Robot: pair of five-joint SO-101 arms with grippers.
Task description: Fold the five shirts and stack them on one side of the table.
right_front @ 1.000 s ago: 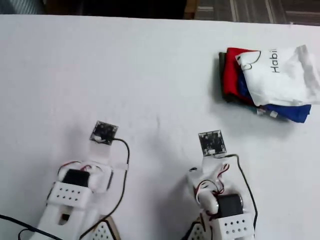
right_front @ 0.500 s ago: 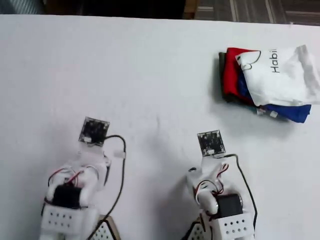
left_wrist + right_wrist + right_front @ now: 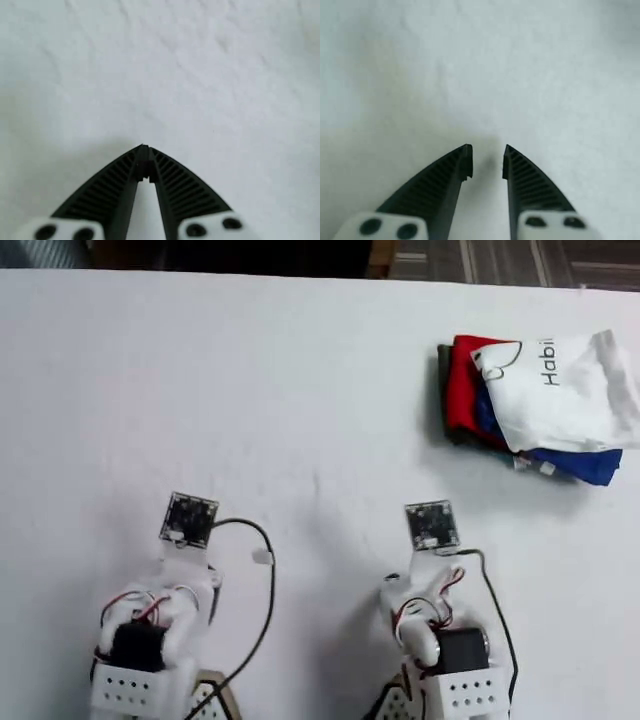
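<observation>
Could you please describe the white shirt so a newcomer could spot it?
On the table, find the shirt pile near the far right corner. The white shirt lies on top, over a red shirt and a blue shirt, and alone carries dark lettering.

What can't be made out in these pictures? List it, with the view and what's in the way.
- High view, shirt stack: the white shirt on top covers the rest; dark, red and blue edges show, so five cannot be counted.
- High view, white shirt's right end: meets the picture's edge, maybe cut.
- High view, both arms' bases: cut by the bottom edge.
</observation>
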